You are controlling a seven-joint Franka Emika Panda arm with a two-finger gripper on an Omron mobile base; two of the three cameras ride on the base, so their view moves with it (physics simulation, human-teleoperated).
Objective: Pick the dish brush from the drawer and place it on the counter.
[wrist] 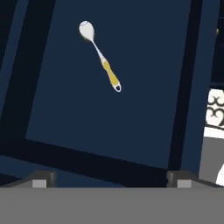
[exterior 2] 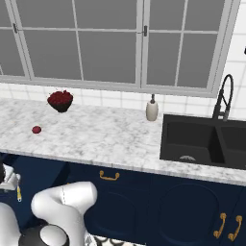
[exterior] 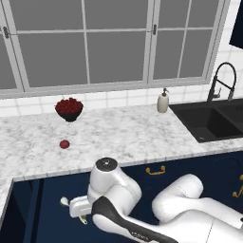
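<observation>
The dish brush (wrist: pixel 101 57) lies flat on the navy floor of the open drawer (wrist: pixel 140 113), its white rounded head up-left and its yellow handle down-right in the hand view. My gripper (wrist: pixel 109 181) hangs above the drawer, open, with nothing between its widely spread fingertips (wrist: pixel 42 179). In the left base view the white hand covers most of the dish brush (exterior: pixel 64 201), whose head peeks out at its left, inside the drawer (exterior: pixel 42 204). The marble counter (exterior: pixel 123 133) runs behind the drawer.
On the counter stand a bowl of red fruit (exterior: pixel 69 108), a small red apple (exterior: pixel 64 144) and a soap bottle (exterior: pixel 163 101). The black sink (exterior: pixel 213 121) with its faucet (exterior: pixel 223 80) lies to the right. A narrower navy front with a brass handle (exterior: pixel 155 170) sits beside the drawer.
</observation>
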